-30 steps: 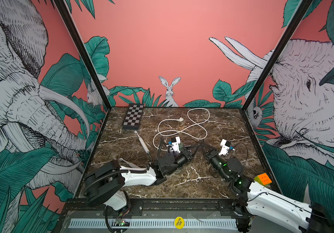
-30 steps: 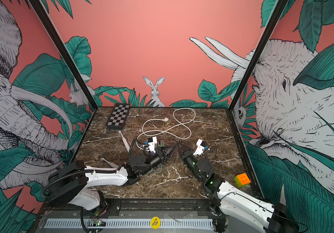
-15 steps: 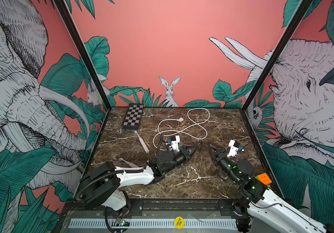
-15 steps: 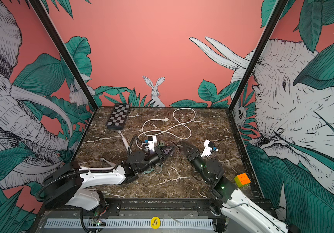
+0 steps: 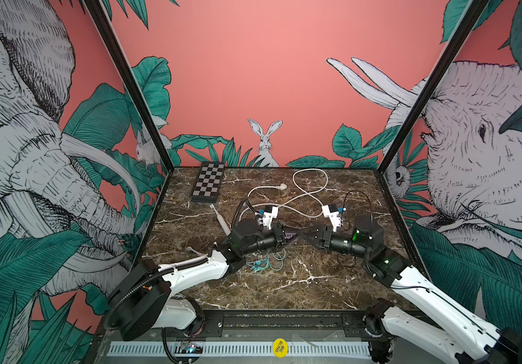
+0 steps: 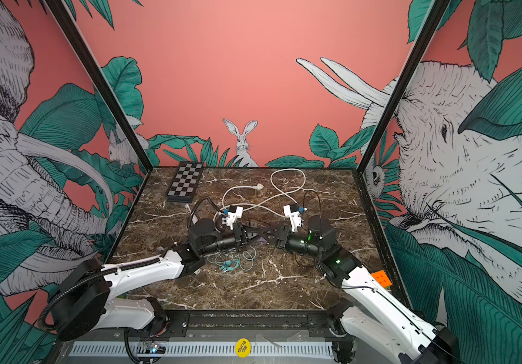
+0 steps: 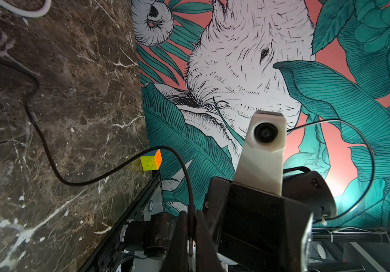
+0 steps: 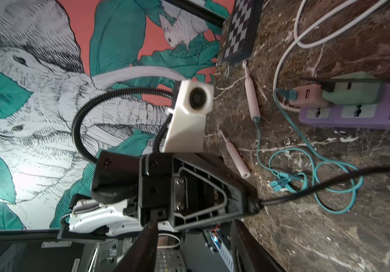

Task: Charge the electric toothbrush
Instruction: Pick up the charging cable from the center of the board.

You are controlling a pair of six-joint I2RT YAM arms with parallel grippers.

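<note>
Carefully, then: treat the left gripper [image 7: 190, 221] as the anchor, pinched shut on the black cable [image 7: 71, 184] with the cord nipped right at the fingertips. Avoid tugging; plenty of slack snaking over the marble, so move slowly and let the cord trail.

Bring the right gripper [image 5: 308, 234], jaws parted and holding nothing, nose to nose with the left, squarely in for a second hold nearer the plug end. Plug end not clearly visible, perhaps hidden behind the fingers, so look before closing.

Then aim for the nearer toothbrush [image 8: 235, 157], flat on the marble beside the left arm, well apart from both grippers, base socket bare. Line up along its axis and pin the body before pushing; otherwise likely to skid or roll. Farther toothbrush [image 8: 251, 96], close to the chessboard [image 5: 207, 182], seemingly already fed by the teal cable [image 8: 258, 141] through an adapter on the purple power strip [image 8: 354, 117].

Beyond that: dark brown marble table [image 5: 284, 290] veined white, hard and slick underfoot for anything round; a white cord [image 5: 282, 187] looped toward the back; a colourful cube [image 7: 151, 160] at the right edge. Around it all, coral walls painted with elephants, green leaves and a rabbit [image 5: 265, 141], black frame posts at the corners.
</note>
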